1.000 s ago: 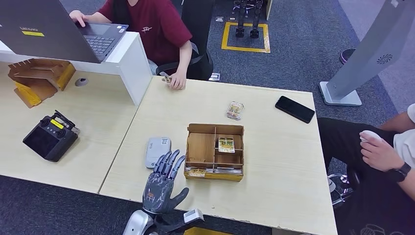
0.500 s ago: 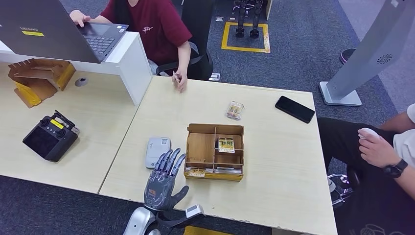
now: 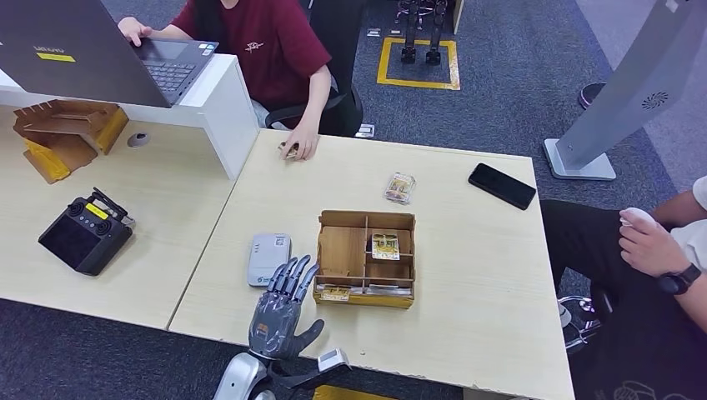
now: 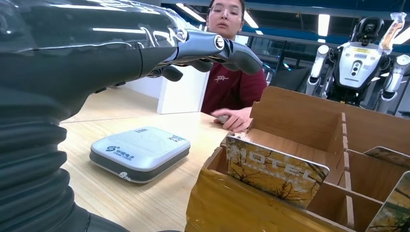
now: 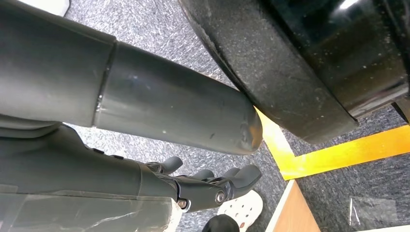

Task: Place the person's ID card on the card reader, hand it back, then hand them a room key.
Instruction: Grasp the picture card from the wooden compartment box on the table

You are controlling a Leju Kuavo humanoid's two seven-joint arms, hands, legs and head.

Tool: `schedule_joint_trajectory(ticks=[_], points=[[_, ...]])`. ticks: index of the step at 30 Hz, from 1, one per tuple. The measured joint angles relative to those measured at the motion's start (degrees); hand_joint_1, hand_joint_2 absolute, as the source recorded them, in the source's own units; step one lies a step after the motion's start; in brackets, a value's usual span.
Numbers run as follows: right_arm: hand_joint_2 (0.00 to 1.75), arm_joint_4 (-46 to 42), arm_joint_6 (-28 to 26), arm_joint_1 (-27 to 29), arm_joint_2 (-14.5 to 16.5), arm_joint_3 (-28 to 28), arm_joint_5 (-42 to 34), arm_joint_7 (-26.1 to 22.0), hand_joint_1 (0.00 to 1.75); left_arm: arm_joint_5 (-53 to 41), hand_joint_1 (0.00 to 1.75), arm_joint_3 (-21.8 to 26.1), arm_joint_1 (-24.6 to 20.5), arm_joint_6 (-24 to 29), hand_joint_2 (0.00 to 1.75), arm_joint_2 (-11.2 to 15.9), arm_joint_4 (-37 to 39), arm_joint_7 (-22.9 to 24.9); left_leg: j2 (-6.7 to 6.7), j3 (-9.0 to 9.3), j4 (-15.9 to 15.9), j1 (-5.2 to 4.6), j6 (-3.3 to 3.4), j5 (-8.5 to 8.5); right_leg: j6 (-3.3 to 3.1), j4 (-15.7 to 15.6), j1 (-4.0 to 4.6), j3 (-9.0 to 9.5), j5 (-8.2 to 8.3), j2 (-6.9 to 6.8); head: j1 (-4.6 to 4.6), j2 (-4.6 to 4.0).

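Waiting at the start: the card reader [image 3: 268,257] lies bare, the left hand [image 3: 278,311] beside it spread and empty, the ID card [image 3: 289,150] under the person's hand [image 3: 302,148], room keys [image 3: 385,246] untouched; right hand [image 5: 212,186] loosely curled, empty.

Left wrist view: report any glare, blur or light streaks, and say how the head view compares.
Left wrist view: ceiling lights streak white along the left hand; the card reader is sharp. Head view: even light, soft shadows, no glare on the table.
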Motion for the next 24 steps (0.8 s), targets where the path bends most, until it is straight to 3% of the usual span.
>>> schedule_joint_trajectory(ticks=[24], points=[[0.0,-0.42,0.56,-0.03,0.0,0.03,0.13,0.32,0.0,1.69,0.0,-3.89,-0.75,0.0,1.75,0.01,0.01,0.64,0.01,0.01,0.01,0.0,0.0,0.0,0.0,0.0,0.0,0.01,0.0,0.01,-0.01,0.0]])
